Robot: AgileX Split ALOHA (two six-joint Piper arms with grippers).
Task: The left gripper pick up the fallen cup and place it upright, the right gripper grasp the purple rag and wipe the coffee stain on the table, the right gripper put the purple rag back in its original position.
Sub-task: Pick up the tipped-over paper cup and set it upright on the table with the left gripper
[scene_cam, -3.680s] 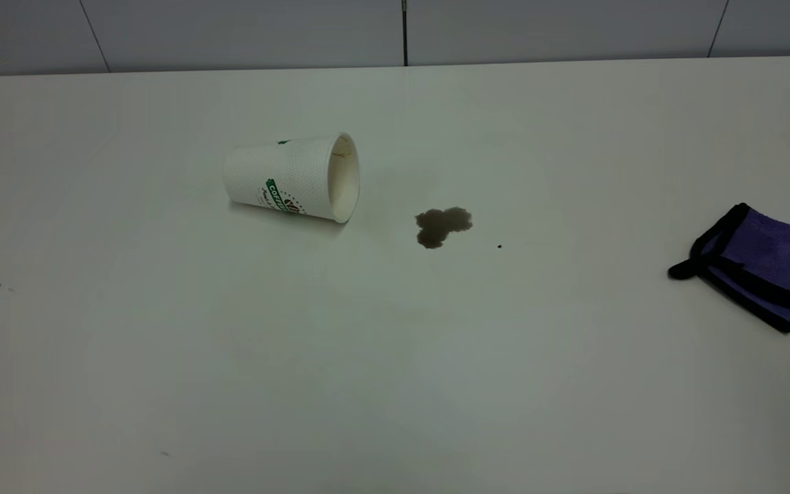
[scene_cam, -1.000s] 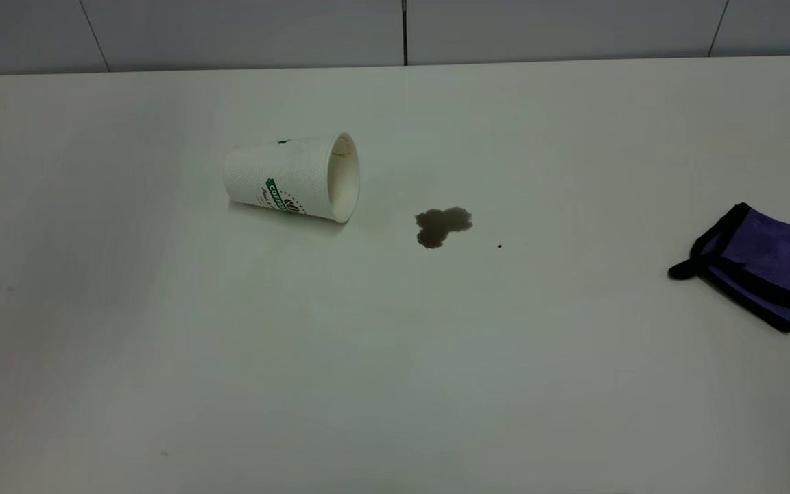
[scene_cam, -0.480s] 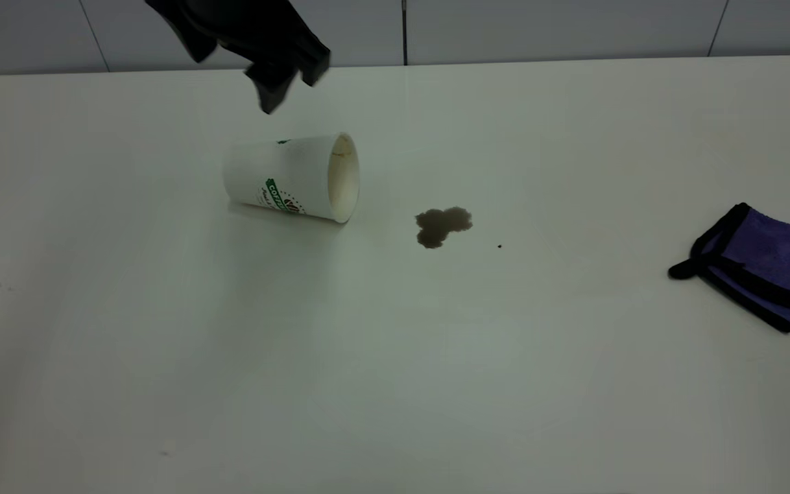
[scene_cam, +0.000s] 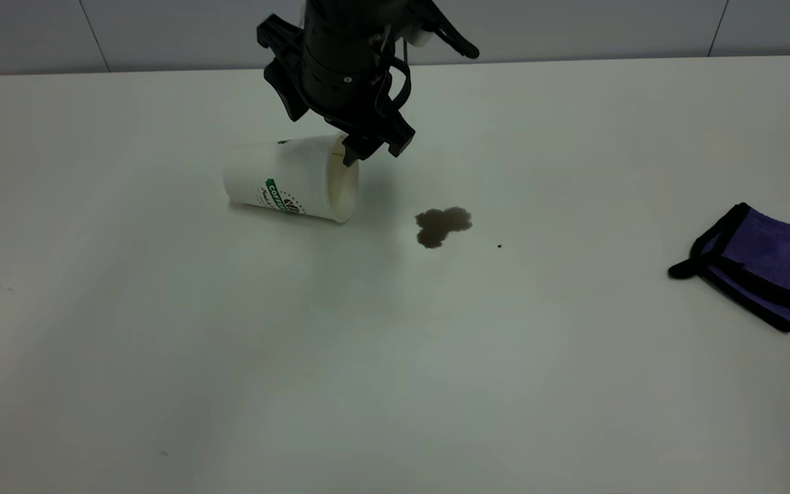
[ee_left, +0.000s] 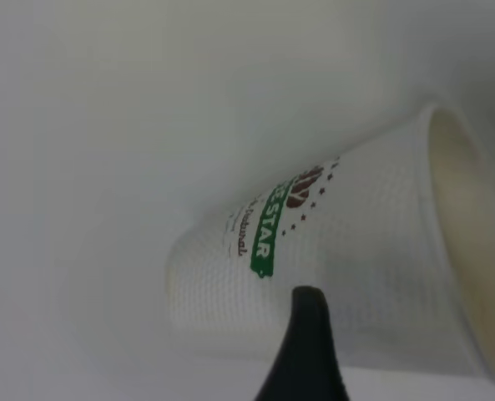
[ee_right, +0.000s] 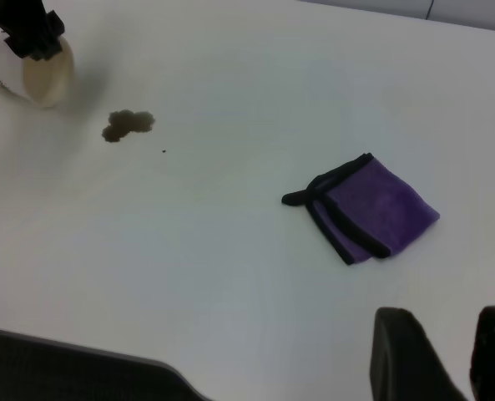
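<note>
The black left gripper (scene_cam: 371, 149) is held just above the open end of the white paper cup with the green logo (scene_cam: 292, 180), which is lying sideways on the white table (scene_cam: 395, 357); its jaws are fully open.

A large plain white table (scene_cam: 395, 384) with a rounded far-left corner fills the scene. On it, left of centre, a white paper cup (scene_cam: 285, 180) with a green banner logo lies on its side, its open mouth facing right. Near the mouth sits a small dark brown lobed coffee stain (scene_cam: 441, 225), with a tiny dark speck (scene_cam: 499, 245) just beyond. Well apart at the right edge lies a folded purple rag (scene_cam: 765, 266) trimmed in black.
</note>
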